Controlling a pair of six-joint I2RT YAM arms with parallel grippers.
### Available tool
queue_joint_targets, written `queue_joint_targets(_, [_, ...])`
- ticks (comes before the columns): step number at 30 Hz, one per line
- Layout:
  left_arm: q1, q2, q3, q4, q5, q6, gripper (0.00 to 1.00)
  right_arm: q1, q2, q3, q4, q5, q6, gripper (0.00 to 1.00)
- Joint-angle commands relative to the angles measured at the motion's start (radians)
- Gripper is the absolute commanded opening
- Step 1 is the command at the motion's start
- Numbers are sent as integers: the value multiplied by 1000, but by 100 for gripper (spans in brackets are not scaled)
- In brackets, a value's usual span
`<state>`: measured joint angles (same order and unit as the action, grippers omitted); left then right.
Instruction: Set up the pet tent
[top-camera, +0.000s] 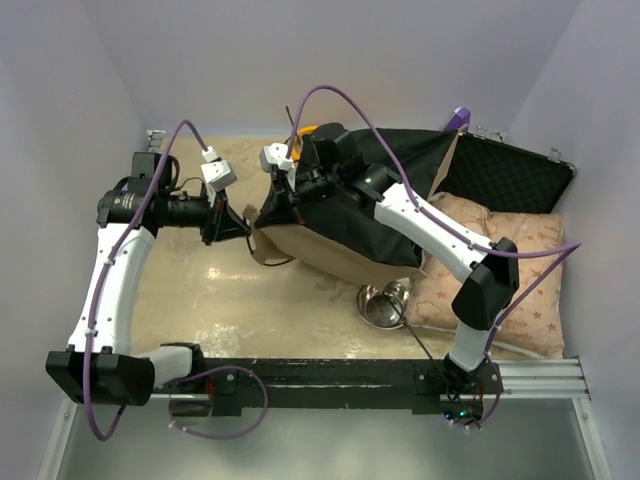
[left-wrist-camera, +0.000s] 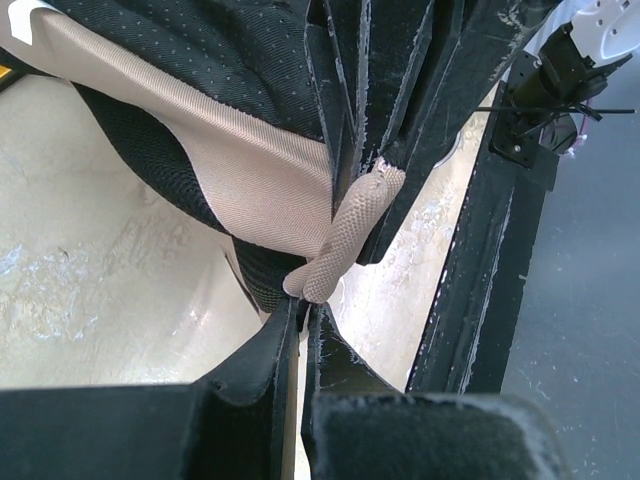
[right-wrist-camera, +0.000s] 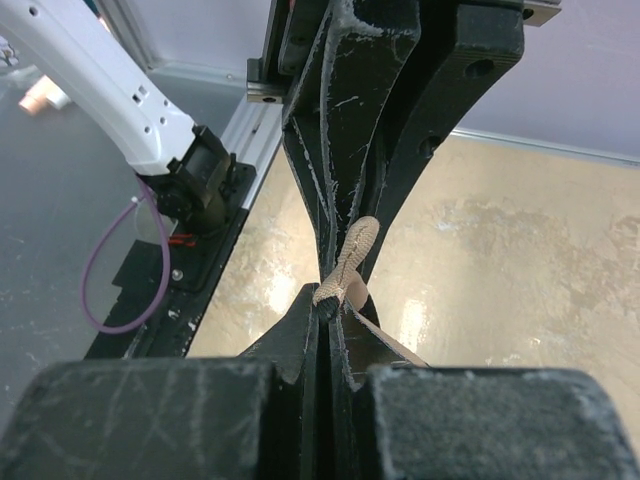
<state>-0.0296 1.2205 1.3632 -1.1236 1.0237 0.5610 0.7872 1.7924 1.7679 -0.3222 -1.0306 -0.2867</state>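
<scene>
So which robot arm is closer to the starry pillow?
Right. The right arm leans over the starry pillow, with its elbow above the pillow's edge. The left arm is way over on the other side of the tent.

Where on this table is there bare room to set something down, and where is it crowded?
Free: the bare tabletop between the left arm, the pet tent and the black base rail. Crowded: the right half, where the metal bowl, star cushion, black case and right arm pack together.
</scene>
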Motion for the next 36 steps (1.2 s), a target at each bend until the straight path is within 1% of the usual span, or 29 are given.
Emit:
queue_joint_targets(1, [-21, 17, 19, -25, -31, -27, 0, 32, -19, 68, -67, -43, -88, 0])
queue_joint_targets(7, [-42, 8, 5, -19, -27, -41, 0, 34, -10, 94, -78, -43, -98, 0])
queue_joint_targets(11, [-102, -19, -41, 31, -57, -87, 0, 32, 21, 171, -81, -55, -72, 0])
queue_joint_targets(13, [-122, -32, -62, 65, -73, -111, 0, 33, 24, 179, -95, -62, -74, 0])
queue_joint_targets(16, [-124, -29, -65, 77, -85, -122, 0, 37, 13, 165, -133, -57, -114, 0])
queue_joint_targets(21, [-124, -29, -32, 99, -80, -142, 0, 37, 15, 150, -290, -34, -261, 0])
queue_joint_targets(27, [-124, -12, 8, 116, -82, -164, 0, 47, 32, 146, -429, -6, -397, 0])
queue_joint_targets(32, [-124, -29, 22, 113, -44, -130, 0, 50, 64, 149, -506, -6, -450, 0])
queue_joint_targets(36, [-122, -56, 1, 146, -19, -165, 0, 46, 87, 218, -479, 9, -422, 0])
